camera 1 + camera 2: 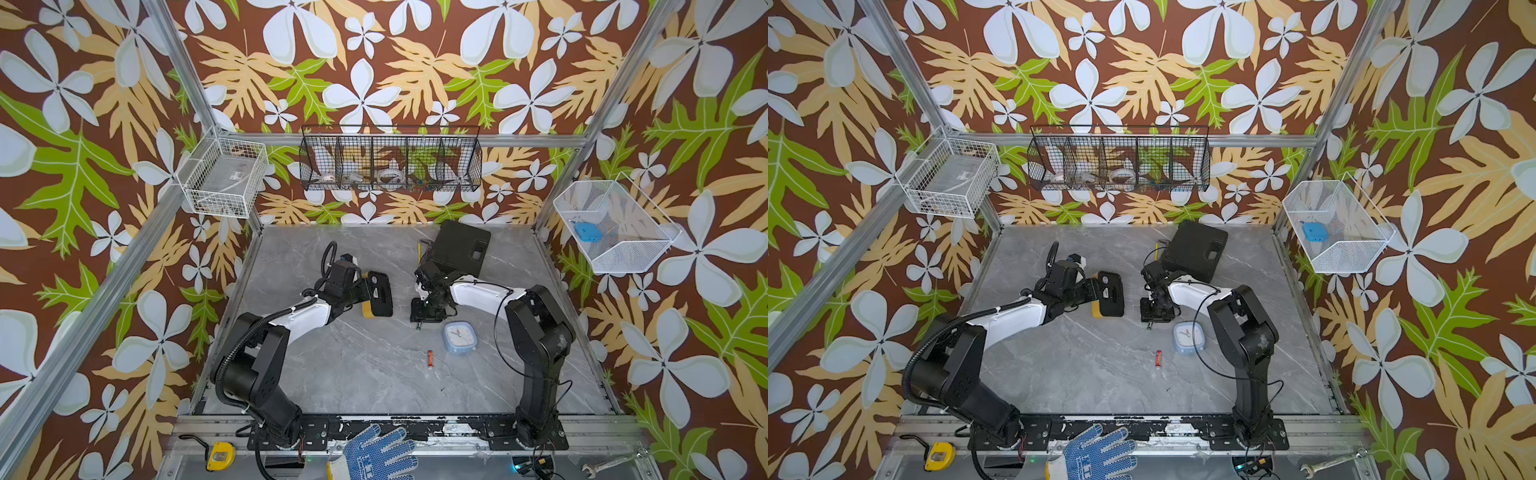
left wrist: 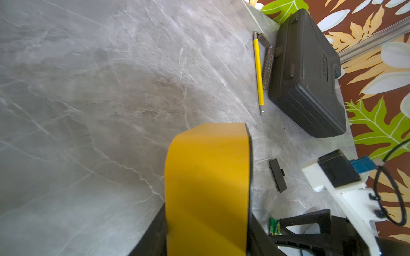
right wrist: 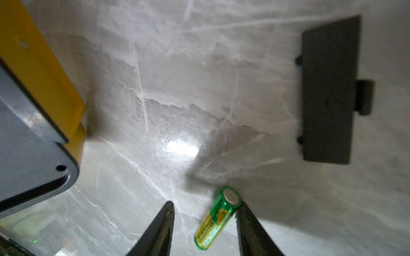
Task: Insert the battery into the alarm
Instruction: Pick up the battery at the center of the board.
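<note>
The left jaws clamp the yellow-and-black alarm on edge. The right jaws stand apart astride the green battery lying on the bench (one tip touches it), the black cover nearby.

Battery on table between right pincer's jaws, alarm left

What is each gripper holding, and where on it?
Left gripper clamps the yellow alarm by one end. Right gripper holds nothing: its open jaws straddle the green battery on the table.
</note>
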